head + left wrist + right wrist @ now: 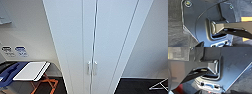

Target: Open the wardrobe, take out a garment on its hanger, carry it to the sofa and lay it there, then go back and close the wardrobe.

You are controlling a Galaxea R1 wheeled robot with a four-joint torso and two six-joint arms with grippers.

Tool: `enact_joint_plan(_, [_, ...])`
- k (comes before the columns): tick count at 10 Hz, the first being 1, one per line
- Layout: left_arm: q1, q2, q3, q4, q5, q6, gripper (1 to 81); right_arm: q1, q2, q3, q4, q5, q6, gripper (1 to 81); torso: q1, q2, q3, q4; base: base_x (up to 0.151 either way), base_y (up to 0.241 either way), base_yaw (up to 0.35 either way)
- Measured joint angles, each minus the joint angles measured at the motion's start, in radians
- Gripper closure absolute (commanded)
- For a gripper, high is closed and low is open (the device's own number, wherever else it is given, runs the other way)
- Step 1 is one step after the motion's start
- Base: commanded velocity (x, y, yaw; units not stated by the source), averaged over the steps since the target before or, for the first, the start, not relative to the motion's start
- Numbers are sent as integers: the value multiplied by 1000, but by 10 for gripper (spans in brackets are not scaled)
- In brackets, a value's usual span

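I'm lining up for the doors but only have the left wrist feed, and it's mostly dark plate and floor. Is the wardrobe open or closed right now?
Observer: In the head view the wardrobe is straight ahead with both doors closed; there is just a thin seam between them.
Operator: Can you see the handles?
Observer: Yes. The two small silver handles sit side by side at the seam, low in the head view.
Operator: Anything standing next to it?
Observer: To its left in the head view there is a white-topped stand on orange crossed legs, apart from the doors.
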Motion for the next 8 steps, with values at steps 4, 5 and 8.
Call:
enact_joint_plan(4, [5,0,0,0,-3,0,10,-3,0,0,0,0,0,10,0,0,0,0,0,0,0])
enact_joint_plan(5, [10,0,0,0,-1,0,10,-7,-1,0,0,0,0,10,0,0,0,0,0,0,0])
enact_joint_plan(8, [7,-38,22,0,1,-3,10,4,-49,66,1,0,1,10,0,0,0,0,0,0,0])
